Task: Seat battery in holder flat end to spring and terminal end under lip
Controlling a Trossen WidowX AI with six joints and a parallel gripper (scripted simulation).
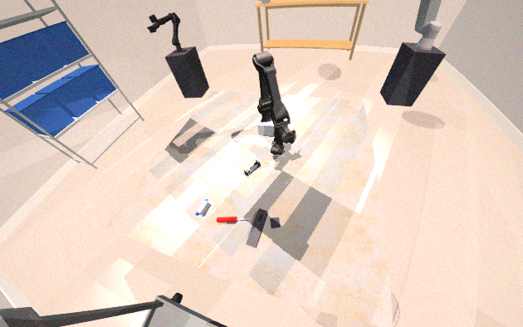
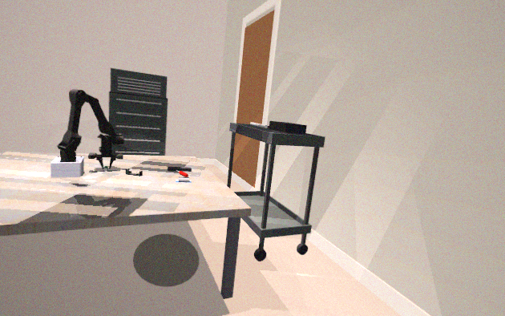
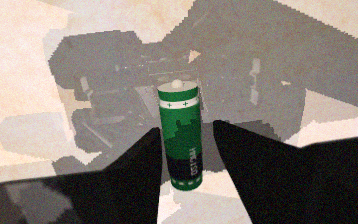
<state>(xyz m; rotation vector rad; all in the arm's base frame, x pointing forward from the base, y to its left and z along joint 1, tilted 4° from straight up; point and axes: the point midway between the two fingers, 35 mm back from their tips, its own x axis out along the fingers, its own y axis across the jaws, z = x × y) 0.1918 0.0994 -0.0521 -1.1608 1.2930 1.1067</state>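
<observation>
From the top view, I see the black two-fingered tool point(image 1: 283, 150) point(image 2: 106, 168) point(image 3: 186, 130) low over the pale wooden desk point(image 1: 344, 265) point(image 2: 228, 210). The black open-ended battery holder point(image 1: 252, 168) point(image 2: 135, 174) sits near the tool, on the side away from the arm's white base block point(image 1: 266, 129) point(image 2: 66, 168). The battery is mostly hidden under the tool here.

In the exterior view, the tool points down with its fingertips near the desk, the holder just beyond them. I can't make out the spring or the lip at this size.

Through my wrist view, the green cylindrical battery point(image 3: 181, 135) lies between the tool's fingers, a gap showing on its right. The tool stands part-open and has nothing gripped; whether the left finger touches, I can't tell. I judge this to be the grasping step: centre on the battery, close gently, check the hold, then lift. Its nub is towards me, the flat end away.
</observation>
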